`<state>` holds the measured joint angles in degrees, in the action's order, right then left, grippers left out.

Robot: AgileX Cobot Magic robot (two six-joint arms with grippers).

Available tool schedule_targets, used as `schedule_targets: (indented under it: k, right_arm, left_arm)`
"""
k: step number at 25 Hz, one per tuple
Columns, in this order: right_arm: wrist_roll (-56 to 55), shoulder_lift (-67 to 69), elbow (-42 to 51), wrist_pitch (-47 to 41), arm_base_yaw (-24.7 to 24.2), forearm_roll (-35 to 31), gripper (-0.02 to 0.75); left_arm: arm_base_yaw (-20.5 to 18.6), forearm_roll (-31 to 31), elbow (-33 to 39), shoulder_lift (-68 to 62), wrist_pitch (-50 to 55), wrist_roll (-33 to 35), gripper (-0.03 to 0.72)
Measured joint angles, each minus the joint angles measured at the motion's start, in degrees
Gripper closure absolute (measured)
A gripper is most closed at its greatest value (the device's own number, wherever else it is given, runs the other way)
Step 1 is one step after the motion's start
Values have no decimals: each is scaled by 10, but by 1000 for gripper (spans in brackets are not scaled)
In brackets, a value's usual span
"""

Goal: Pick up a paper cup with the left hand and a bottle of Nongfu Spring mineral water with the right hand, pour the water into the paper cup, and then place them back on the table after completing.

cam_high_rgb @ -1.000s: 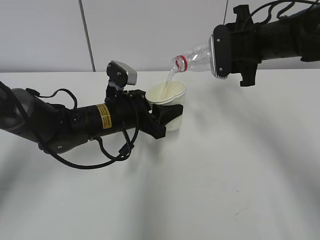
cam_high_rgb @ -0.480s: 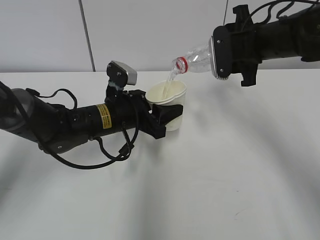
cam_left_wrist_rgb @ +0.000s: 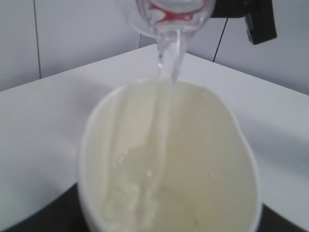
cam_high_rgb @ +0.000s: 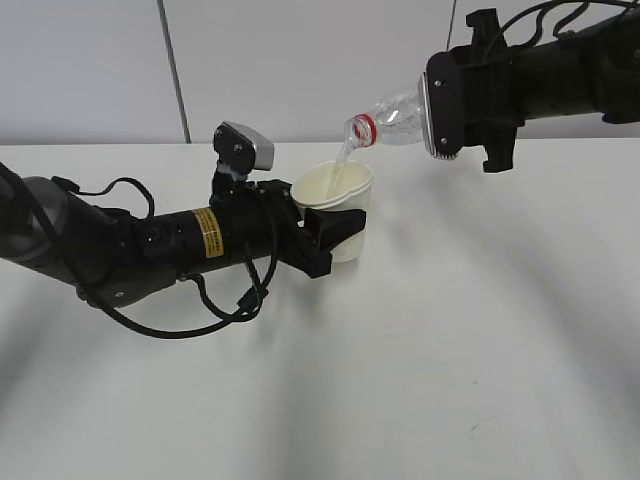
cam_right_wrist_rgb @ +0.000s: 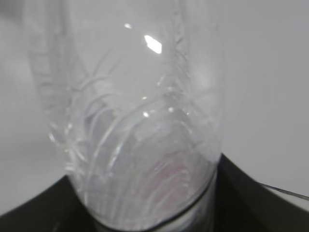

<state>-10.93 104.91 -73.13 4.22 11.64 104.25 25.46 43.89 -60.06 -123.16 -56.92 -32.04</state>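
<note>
My left gripper (cam_high_rgb: 335,228), on the yellow-stickered arm, is shut on a white paper cup (cam_high_rgb: 335,195) and holds it above the table (cam_high_rgb: 450,330). My right gripper (cam_high_rgb: 440,105) is shut on a clear bottle (cam_high_rgb: 392,118) with a red neck ring, tilted mouth-down to the left over the cup. A thin stream of water (cam_high_rgb: 340,160) runs from the mouth into the cup. In the left wrist view the cup (cam_left_wrist_rgb: 169,164) fills the frame with the stream (cam_left_wrist_rgb: 169,72) falling in. In the right wrist view the bottle (cam_right_wrist_rgb: 140,121) fills the frame.
A grey wall with a vertical seam (cam_high_rgb: 172,70) stands behind the white table. Black cables (cam_high_rgb: 200,310) hang from the left arm just over the tabletop.
The bottle has tipped very slightly further. The stream keeps running into the cup. Both arms hold their places.
</note>
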Motion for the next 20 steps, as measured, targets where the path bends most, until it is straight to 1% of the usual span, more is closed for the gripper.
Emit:
schedule_targets:
  k: [20]
  right_arm:
    - [-10, 0, 0, -7, 0, 1, 330]
  left_arm:
    - [0, 0, 0, 0, 0, 0, 320]
